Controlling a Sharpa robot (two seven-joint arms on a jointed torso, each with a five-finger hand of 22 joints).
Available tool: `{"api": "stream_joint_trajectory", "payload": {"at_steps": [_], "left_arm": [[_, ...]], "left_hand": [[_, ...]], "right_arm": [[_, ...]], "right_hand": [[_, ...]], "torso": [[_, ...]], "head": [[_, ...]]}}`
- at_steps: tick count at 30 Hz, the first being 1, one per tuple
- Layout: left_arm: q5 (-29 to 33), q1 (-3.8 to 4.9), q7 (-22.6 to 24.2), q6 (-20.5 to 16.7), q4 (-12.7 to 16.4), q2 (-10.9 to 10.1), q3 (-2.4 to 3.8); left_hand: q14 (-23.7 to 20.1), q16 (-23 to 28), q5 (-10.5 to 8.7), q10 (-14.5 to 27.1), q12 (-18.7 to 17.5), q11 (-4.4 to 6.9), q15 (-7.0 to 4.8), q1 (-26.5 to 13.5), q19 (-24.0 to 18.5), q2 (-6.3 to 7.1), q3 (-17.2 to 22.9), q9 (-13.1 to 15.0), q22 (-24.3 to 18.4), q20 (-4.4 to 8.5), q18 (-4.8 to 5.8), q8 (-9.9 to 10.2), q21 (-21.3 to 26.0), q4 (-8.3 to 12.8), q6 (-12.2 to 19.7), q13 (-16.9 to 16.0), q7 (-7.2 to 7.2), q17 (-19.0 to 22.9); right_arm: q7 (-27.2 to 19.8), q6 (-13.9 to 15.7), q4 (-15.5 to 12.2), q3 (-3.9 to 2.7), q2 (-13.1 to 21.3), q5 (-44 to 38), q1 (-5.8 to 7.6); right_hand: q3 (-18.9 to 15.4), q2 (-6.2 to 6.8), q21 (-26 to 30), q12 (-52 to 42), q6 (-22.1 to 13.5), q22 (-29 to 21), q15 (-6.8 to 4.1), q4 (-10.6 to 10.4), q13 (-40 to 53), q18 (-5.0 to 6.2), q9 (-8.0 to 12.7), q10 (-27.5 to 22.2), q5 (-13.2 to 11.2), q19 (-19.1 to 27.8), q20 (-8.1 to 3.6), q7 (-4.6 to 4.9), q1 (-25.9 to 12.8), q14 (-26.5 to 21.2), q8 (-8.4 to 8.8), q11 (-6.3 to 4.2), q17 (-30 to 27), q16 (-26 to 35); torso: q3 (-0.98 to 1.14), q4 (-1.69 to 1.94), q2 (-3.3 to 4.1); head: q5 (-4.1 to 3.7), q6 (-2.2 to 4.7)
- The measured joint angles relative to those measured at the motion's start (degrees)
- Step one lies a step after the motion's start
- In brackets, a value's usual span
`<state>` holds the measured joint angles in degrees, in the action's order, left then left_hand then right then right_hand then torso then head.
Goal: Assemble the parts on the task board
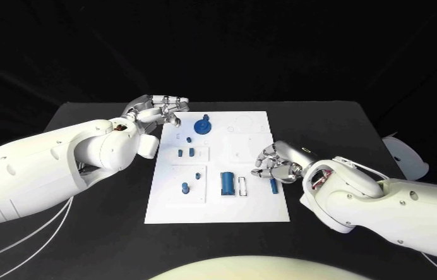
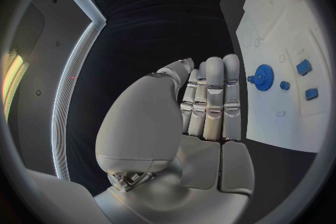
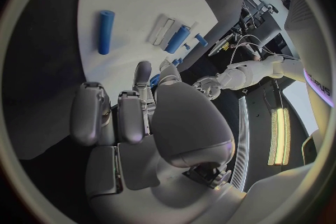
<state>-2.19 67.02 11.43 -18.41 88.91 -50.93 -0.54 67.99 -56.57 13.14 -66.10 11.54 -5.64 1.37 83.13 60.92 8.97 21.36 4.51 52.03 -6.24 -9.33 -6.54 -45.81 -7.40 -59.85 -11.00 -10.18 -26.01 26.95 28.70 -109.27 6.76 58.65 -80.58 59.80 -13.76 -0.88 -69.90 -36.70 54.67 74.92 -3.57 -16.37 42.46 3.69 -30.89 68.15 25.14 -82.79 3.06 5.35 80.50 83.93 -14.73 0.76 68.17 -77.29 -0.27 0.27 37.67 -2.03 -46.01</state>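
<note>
The white task board (image 1: 218, 204) lies in the middle of the black table. A blue gear (image 1: 203, 126) (image 2: 263, 77) stands near the board's far edge. A thick blue cylinder (image 1: 227, 184) (image 3: 178, 39) and a thin blue peg (image 1: 274, 186) (image 3: 105, 31) lie near its front. My left hand (image 1: 162, 109) (image 2: 203, 106) hovers at the board's far left corner with its fingers straight, holding nothing. My right hand (image 1: 276, 163) (image 3: 140, 117) sits over the board's right edge, fingers curled. A speck of blue shows between its thumb and one finger; I cannot tell if it is held.
Small blue pieces (image 1: 191, 147) lie in the left recesses, with two more (image 1: 189, 184) nearer the front. A white slot (image 1: 243, 186) sits beside the thick cylinder. A white object (image 1: 405, 157) stands at the table's right edge. Bare black table surrounds the board.
</note>
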Motion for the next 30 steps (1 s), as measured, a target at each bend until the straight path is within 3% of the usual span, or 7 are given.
{"api": "stream_joint_trajectory", "payload": {"at_steps": [5,9,12,18,24,29,30], "left_arm": [[0.00,0.00,-0.01,0.00,-0.07,0.03,-0.05],[0.00,0.00,-0.03,0.00,-0.17,0.05,-0.12],[0.00,0.00,-0.05,0.00,-0.25,0.09,-0.18],[0.00,0.00,-0.08,0.01,-0.27,0.20,-0.23],[0.00,0.00,-0.11,0.01,-0.29,0.22,-0.26],[0.00,0.00,-0.13,0.01,-0.30,0.21,-0.28],[0.00,0.00,-0.13,0.01,-0.30,0.21,-0.28]], "left_hand": [[0.00,0.00,0.00,0.00,0.00,0.00,0.00,0.00,0.00,0.00,0.00,0.00,0.00,0.00,0.00,0.00,0.00,0.00,0.00,0.00,0.00,0.00],[0.00,0.00,0.00,0.00,0.00,0.00,0.00,0.00,0.00,0.00,0.00,0.00,0.00,0.00,0.00,0.00,0.00,0.00,0.00,0.00,0.00,0.00],[0.00,0.00,0.00,0.00,0.00,0.00,0.00,0.00,0.00,0.00,0.00,0.00,-0.04,0.00,0.00,0.00,0.00,0.00,0.00,-0.04,0.00,-0.01],[0.00,0.00,0.00,0.00,0.00,0.00,0.00,0.00,0.00,0.00,0.00,0.00,-0.08,0.00,0.00,0.00,0.00,0.00,0.00,-0.05,0.00,-0.01],[0.00,0.00,0.00,0.21,0.00,-0.21,0.01,0.00,0.00,0.00,0.00,0.00,-0.08,0.00,0.00,0.00,0.00,0.00,0.00,-0.05,0.00,-0.01],[0.00,0.00,0.00,0.22,0.00,-0.21,0.01,0.00,0.00,0.00,0.00,0.00,-0.08,0.00,0.00,0.00,0.00,0.00,0.00,-0.05,0.00,-0.01],[0.00,0.00,0.00,0.22,0.00,-0.21,0.01,0.00,0.00,0.00,0.00,0.00,-0.08,0.00,0.01,0.00,0.00,0.00,0.00,-0.05,0.00,-0.01]], "right_arm": [[-1.81,-0.32,-0.16,0.10,3.18,1.17,0.16],[-2.15,-1.06,-0.07,0.28,4.48,0.53,0.08],[-2.05,-1.63,0.09,0.39,5.04,-0.41,-0.24],[-0.87,-2.08,0.12,0.55,5.39,-2.46,-1.26],[0.66,-2.07,0.15,0.58,5.05,-4.02,-1.76],[1.90,-2.14,0.45,0.59,4.75,-5.12,-1.98],[2.14,-2.21,0.50,0.60,4.67,-5.33,-2.02]], "right_hand": [[-1.11,0.62,3.72,3.28,3.19,0.00,0.00,0.00,-3.36,0.28,3.12,1.76,-3.18,0.94,0.12,0.06,2.17,0.00,3.30,0.00,-3.09,2.71],[-2.50,1.27,2.05,-6.89,4.24,0.00,-0.01,-0.13,5.02,0.29,4.00,6.18,-3.19,0.17,-0.20,-0.18,1.51,-0.01,3.89,-0.30,0.43,0.58],[-2.99,1.81,1.39,-11.56,4.69,-0.01,-0.01,-0.16,9.17,0.28,4.33,6.73,-3.19,-0.20,-0.16,-0.21,0.87,-0.01,3.89,-0.30,1.49,0.15],[-3.30,0.99,-0.32,-21.40,6.32,-0.01,-0.01,-0.16,16.46,0.28,4.57,8.81,-2.15,-1.04,-0.40,-0.86,-0.04,-0.01,3.89,-0.49,3.16,-0.96],[-3.62,0.74,-1.20,-24.32,7.06,-0.01,-0.01,-0.17,19.07,0.28,4.56,9.32,-1.63,-1.04,-0.40,-1.17,-0.73,-0.01,3.65,-0.63,4.06,-1.61],[-3.78,0.50,-4.57,-28.66,7.99,-0.02,-0.16,-0.32,19.07,0.15,4.50,10.19,-1.28,-1.17,-0.52,-1.68,-1.47,0.16,3.00,0.22,6.68,-4.13],[-3.78,0.24,-5.52,-29.41,8.00,-0.02,-0.27,-0.32,19.07,-0.58,4.45,10.42,-1.16,-1.26,-0.61,-1.69,-1.73,0.18,3.00,0.44,6.76,-4.94]], "torso": [[0.03,-0.29,-0.12],[0.08,-0.42,-0.19],[0.12,-0.53,-0.23],[0.19,-0.59,-0.24],[0.15,-0.54,-0.23],[0.12,-0.51,-0.22],[0.09,-0.51,-0.22]], "head": [[-0.54,0.09],[-0.99,0.05],[-1.15,0.02],[-1.32,-0.22],[-1.44,-0.35],[-1.48,-0.44],[-1.48,-0.46]]}}
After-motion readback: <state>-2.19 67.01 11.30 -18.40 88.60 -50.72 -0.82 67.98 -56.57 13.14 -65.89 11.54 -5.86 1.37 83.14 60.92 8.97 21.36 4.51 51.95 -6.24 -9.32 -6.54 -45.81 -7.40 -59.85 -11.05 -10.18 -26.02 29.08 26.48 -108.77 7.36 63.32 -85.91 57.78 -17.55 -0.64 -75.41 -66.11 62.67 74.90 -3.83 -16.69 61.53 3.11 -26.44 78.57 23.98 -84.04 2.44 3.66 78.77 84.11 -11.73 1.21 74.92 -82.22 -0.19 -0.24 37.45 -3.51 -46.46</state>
